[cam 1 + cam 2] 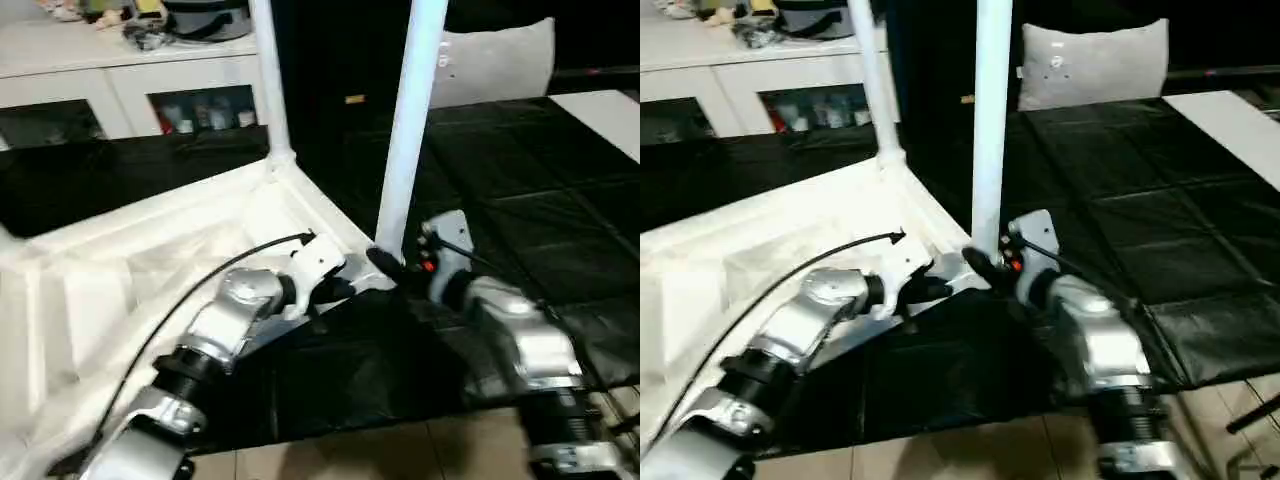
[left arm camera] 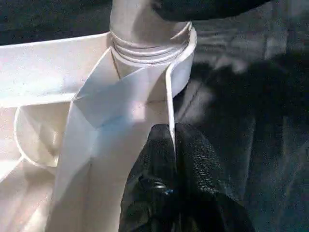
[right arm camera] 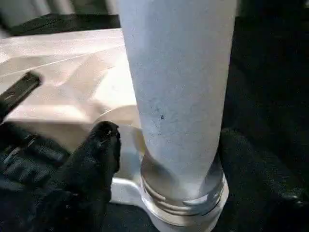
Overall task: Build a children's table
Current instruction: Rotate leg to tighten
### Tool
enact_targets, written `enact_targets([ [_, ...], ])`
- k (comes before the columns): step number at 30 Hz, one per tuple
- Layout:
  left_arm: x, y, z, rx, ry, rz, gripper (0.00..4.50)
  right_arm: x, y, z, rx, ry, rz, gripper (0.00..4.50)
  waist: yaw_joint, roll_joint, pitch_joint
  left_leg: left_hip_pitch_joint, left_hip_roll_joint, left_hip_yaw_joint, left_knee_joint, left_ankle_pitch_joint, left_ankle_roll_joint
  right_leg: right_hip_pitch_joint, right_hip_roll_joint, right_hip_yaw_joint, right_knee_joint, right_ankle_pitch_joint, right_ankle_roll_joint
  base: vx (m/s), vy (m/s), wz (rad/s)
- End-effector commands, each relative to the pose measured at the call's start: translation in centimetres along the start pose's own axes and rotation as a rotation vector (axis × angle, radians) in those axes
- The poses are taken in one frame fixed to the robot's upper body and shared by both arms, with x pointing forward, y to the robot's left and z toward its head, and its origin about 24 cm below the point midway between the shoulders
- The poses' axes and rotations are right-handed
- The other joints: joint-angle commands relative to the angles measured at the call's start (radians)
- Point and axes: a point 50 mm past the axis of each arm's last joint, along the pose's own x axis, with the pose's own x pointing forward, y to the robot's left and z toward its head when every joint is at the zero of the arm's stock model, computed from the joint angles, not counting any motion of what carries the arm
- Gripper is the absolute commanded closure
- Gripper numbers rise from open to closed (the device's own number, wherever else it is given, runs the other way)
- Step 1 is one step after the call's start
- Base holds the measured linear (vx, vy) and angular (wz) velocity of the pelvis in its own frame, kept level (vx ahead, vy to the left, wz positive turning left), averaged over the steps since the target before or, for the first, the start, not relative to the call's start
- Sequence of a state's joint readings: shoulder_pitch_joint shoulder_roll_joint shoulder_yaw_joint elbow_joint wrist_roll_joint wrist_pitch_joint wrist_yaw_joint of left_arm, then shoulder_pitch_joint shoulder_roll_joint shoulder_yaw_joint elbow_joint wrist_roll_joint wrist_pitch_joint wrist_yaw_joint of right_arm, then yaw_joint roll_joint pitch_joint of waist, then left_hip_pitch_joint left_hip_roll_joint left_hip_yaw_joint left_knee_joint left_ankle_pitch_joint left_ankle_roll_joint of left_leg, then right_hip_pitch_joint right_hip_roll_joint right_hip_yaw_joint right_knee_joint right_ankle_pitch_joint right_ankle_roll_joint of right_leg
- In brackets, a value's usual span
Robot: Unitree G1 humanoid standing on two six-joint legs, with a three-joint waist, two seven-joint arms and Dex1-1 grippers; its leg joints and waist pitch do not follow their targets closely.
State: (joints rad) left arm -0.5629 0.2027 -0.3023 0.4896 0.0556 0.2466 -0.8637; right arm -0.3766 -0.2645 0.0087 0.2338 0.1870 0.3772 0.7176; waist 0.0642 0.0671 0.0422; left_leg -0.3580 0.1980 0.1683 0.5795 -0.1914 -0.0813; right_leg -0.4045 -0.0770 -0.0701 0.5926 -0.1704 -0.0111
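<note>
The children's table top [image 1: 150, 250] lies upside down on the black mat, white ribs facing up. One white leg [image 1: 268, 80] stands upright in the far corner socket. A second leg [image 1: 410, 130] stands in the near corner socket [image 2: 186, 58], its threaded end [image 2: 145, 48] partly showing above the rim. My left gripper [image 2: 173, 130] is shut on a thin upright wall of the top just beside that socket. My right gripper [image 1: 395, 268] reaches around the base of the near leg, and its two fingers stand one on each side of it.
A white glass-door cabinet [image 1: 130, 90] with clutter on top runs along the back left. A grey cushion [image 1: 500, 60] leans at the back right. The black mat [image 1: 520, 180] spreads to the right, with a white board [image 1: 605, 115] at its far edge and tiled floor [image 1: 400, 450] in front.
</note>
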Motion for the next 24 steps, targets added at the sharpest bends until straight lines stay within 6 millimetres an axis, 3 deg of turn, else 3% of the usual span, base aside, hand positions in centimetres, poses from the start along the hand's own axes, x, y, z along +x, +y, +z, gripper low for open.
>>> enact_targets([
  [1,0.0,-0.2,0.6,0.070,-0.001,-0.059,4.50,0.0,0.6,0.4,-0.026,-0.018,0.083,0.87,0.005,-0.011,-0.060,-0.003,0.018,-0.002,-0.060,-0.188,0.063,0.057,-0.058,0.037,-0.082,-0.292,-0.173,0.000,0.000,0.00],
  [6,-1.5,-0.1,-0.3,0.166,0.043,-0.210,4.50,-1.9,-0.6,0.8,-0.106,0.056,0.239,0.75,0.023,-0.015,-0.063,-0.003,0.022,-0.003,-0.056,-0.165,0.076,0.059,-0.058,0.038,-0.072,-0.240,-0.188,0.000,0.000,0.00],
  [10,-2.8,-0.6,-0.8,0.249,0.062,-0.360,4.50,-2.9,-0.5,1.0,-0.164,0.094,0.417,0.75,0.036,-0.019,-0.061,-0.002,0.025,0.001,-0.056,-0.169,0.080,0.055,-0.060,0.039,-0.072,-0.259,-0.192,0.000,0.000,0.00],
  [11,-2.9,-0.7,-0.9,0.263,0.069,-0.380,4.50,-3.0,-0.4,1.0,-0.168,0.098,0.444,0.75,0.040,-0.015,-0.062,0.001,0.027,0.001,-0.056,-0.177,0.080,0.054,-0.061,0.039,-0.071,-0.266,-0.193,0.000,0.000,0.00],
  [13,-3.3,-0.9,-1.1,0.289,0.082,-0.421,4.50,-3.1,-0.1,0.9,-0.165,0.115,0.505,1.09,0.045,-0.014,-0.061,0.001,0.030,0.000,-0.057,-0.174,0.077,0.052,-0.061,0.040,-0.067,-0.252,-0.203,0.000,0.000,0.00],
  [15,-3.8,-1.2,-1.4,0.328,0.098,-0.496,4.50,-3.3,0.5,0.8,-0.167,0.145,0.603,1.09,0.050,-0.021,-0.061,0.002,0.031,0.000,-0.057,-0.181,0.074,0.053,-0.062,0.040,-0.065,-0.256,-0.207,0.000,0.000,0.00],
  [16,-3.8,-1.2,-1.4,0.328,0.098,-0.496,4.50,-3.3,0.5,0.8,-0.167,0.145,0.603,1.15,0.052,-0.018,-0.062,0.002,0.031,-0.001,-0.057,-0.182,0.073,0.053,-0.063,0.040,-0.064,-0.257,-0.208,0.000,0.000,0.00],
  [17,-4.0,-1.4,-1.5,0.339,0.102,-0.521,4.50,-3.3,0.7,0.7,-0.165,0.153,0.633,1.27,0.051,-0.024,-0.061,0.002,0.031,0.001,-0.057,-0.184,0.072,0.052,-0.062,0.041,-0.066,-0.262,-0.205,0.000,0.000,0.00],
  [24,-4.3,-1.6,-1.5,0.370,0.115,-0.586,4.50,-3.1,1.7,0.3,-0.151,0.184,0.744,1.87,0.055,-0.027,-0.061,0.002,0.032,0.000,-0.058,-0.181,0.063,0.051,-0.064,0.042,-0.065,-0.286,-0.198,0.000,0.000,0.00],
])
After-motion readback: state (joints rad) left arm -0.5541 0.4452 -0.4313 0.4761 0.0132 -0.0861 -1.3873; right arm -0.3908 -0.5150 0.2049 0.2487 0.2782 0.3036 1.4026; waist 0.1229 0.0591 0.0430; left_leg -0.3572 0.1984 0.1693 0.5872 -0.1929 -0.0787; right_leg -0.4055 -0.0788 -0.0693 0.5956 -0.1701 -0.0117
